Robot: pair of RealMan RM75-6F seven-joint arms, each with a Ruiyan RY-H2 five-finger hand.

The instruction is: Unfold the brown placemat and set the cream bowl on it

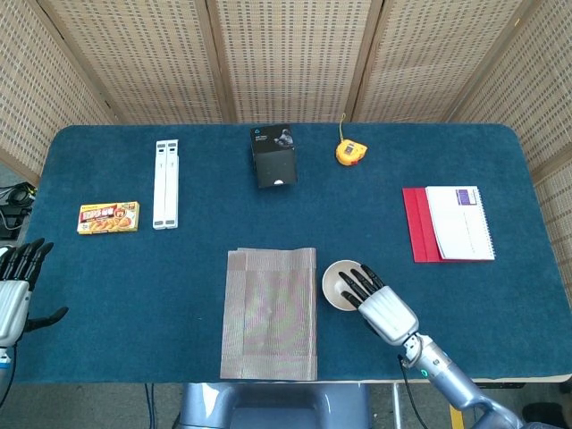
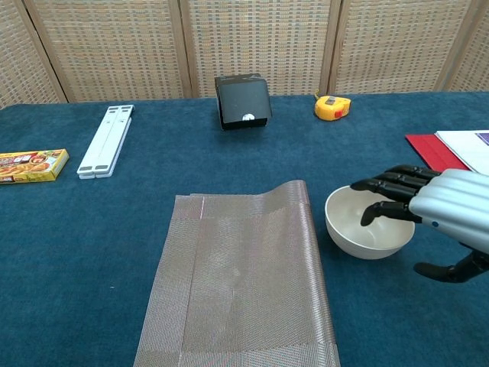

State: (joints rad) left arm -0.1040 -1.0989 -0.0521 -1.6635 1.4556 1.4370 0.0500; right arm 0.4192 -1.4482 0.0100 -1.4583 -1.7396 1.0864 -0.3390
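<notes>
Head view shows the brown placemat (image 1: 270,313) lying folded on the blue bench (image 1: 179,277), near the front edge and roughly in the middle, with the cream bowl (image 1: 338,282) standing upright just beside its right edge. That closeness looks deliberate: once the mat is opened toward the right or the bowl is lifted across, the bowl has only a short way to go. In the chest view the placemat's (image 2: 241,283) far right corner curls up slightly, which suggests a doubled layer waiting to be turned over; the task's first step appears not yet done.

The right hand (image 1: 380,304) reaches in from the front right corner, palm down, its forearm angled up and left from the bench edge. Its dark fingers (image 2: 390,183) are spread and extended over the bowl's (image 2: 359,233) right rim and hollow, with the thumb hanging lower on the near side outside the bowl. It clasps nothing; whether the fingertips touch the rim cannot be told. The pose reads as an approach to grip the bowl wall between fingers and thumb.

The left hand (image 1: 16,290) sits at the far left edge of the bench, well apart from the mat, fingers apart and pointing away, thumb out to the side, holding nothing. It does not show in the chest view.
</notes>
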